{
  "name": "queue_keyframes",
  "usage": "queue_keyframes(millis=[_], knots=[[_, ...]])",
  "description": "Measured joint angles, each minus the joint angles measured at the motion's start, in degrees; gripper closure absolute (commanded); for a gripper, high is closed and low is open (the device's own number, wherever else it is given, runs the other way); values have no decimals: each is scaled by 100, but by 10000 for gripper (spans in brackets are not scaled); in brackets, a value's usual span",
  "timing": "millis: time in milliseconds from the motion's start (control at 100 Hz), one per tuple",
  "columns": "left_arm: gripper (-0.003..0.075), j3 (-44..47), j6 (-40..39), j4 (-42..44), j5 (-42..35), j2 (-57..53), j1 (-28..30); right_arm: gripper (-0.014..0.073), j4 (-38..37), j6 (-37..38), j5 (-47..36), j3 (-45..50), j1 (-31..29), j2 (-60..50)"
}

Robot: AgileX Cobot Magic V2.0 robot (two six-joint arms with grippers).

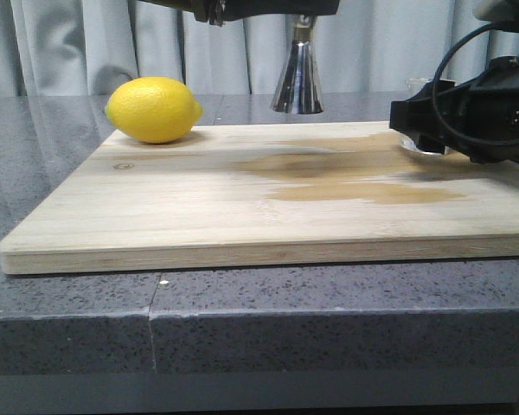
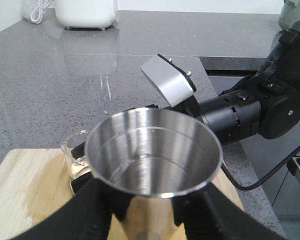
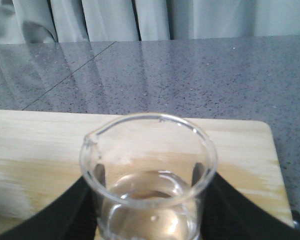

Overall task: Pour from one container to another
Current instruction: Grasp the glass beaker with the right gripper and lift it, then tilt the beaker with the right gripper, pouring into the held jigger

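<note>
- Your left gripper [image 2: 145,212] is clamped on the steel jigger [image 2: 152,157]; its black fingers [image 2: 97,207] press against the jigger's sides below the upper cup.
- From the front you see the jigger's lower cone [image 1: 297,79] hanging in the air above the far edge of the wooden board [image 1: 242,207], clear of its surface, roughly upright.
- Look into the left wrist view: the jigger's mouth faces the camera and its inner wall shines; whether it holds liquid you cannot tell.
- Your right gripper [image 3: 150,210] grips the glass beaker [image 3: 149,175], a black finger [image 3: 55,210] on either side of its lower wall.
- You can see clear liquid in the bottom of the beaker, well below the rim, and its pouring lip points away to one side.
- From the front, the beaker [image 1: 422,143] is mostly hidden behind the right arm's black body; only its rim above and its base below show at the board's right far corner, and you cannot tell whether it touches the wood.
- In the left wrist view the beaker [image 2: 75,152] shows just beside and behind the jigger's rim, lower than it.
- A yellow lemon [image 1: 153,109] lies on the board's far left corner, well apart from both grippers.
- Darker patches [image 1: 355,177] that look wet mark the board between its middle and the right side.
- The board rests on a grey speckled counter [image 1: 69,303].
</note>
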Motion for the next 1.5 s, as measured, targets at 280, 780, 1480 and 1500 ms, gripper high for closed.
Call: queue_keyframes(millis=[280,780,1480,1500], knots=[[500,0,0,0,0,0,0,295,0,0,947,0,0,-1095],[500,0,0,0,0,0,0,295,-498,0,5589,-1976,177,-3111],[500,0,0,0,0,0,-9,295,-1462,-1666,9353,-4884,1603,-2061],[500,0,0,0,0,0,-9,295,-1462,-1750,9427,-4936,1622,-2024]])
